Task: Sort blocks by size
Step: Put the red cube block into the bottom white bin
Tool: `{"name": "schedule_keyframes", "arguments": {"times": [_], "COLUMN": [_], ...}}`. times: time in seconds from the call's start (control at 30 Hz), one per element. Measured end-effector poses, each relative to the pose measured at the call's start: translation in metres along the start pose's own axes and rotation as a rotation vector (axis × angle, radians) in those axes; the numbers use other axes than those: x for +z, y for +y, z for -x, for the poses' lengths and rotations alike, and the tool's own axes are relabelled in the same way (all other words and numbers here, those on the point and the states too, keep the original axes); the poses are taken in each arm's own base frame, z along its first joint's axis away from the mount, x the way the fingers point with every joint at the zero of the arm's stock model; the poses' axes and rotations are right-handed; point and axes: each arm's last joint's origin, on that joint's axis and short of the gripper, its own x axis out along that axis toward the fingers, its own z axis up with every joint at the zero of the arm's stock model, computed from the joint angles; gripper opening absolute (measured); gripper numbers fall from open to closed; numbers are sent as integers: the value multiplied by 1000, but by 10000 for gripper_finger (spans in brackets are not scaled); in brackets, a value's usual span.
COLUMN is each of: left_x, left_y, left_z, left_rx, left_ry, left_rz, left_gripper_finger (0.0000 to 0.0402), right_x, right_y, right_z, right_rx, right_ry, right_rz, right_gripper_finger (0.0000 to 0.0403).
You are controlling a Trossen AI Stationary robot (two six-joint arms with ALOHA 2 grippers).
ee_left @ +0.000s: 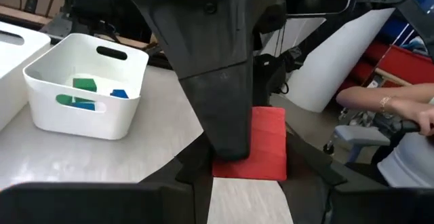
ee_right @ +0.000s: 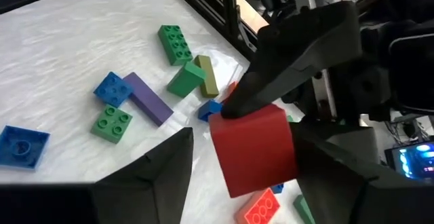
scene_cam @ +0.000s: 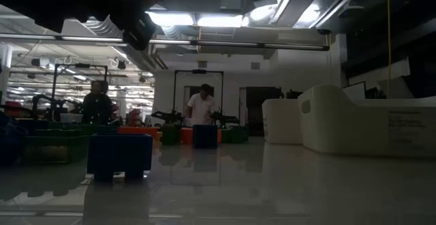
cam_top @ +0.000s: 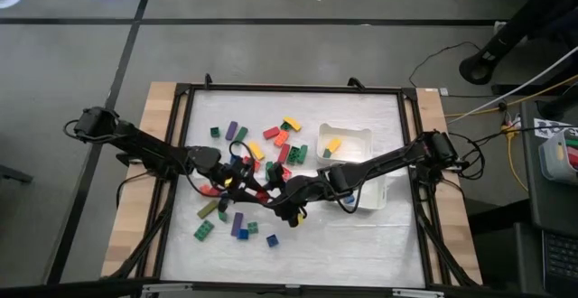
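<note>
Red block [ee_right: 254, 146] pinched in left claw [ee_right: 234, 108], between right claw's fingers [ee_right: 152, 173]

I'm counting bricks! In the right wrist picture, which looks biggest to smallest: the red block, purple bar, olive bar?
1. Red block, though it is nearest the camera, so that may mislead.
2. Purple bar.
3. Olive bar, partly hidden, so that place is unsure.

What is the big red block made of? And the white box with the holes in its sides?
The red block looks like smooth, hard plastic: flat faces, crisp edges, a soft sheen. The white box also seems to be plastic, thin-walled and slightly glossy, with rounded corners and moulded handle slots.
</note>
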Motion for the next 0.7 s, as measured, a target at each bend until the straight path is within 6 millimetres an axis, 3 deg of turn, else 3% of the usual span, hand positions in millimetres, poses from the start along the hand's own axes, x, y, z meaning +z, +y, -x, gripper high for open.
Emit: {"name": "schedule_keyframes", "arguments": {"times": [0.27, 0.4, 0.7], "left_x": [0, 0, 1], "left_y": [0, 0, 1], "left_z": [0, 0, 0], "left_rx": [-6, -4, 42], "left_ry": [6, 4, -19], "left_rz": [-36, 16, 9], "left_gripper_finger": [126, 139, 218], "right_x": [0, 0, -6], "right_y": [0, 0, 3], "right_z": [0, 0, 3], "right_rx": [-1, 1, 46], "right_ry": [-2, 2, 73], "right_rz": [18, 6, -65], "right_gripper_finger": [142, 140, 152]}}
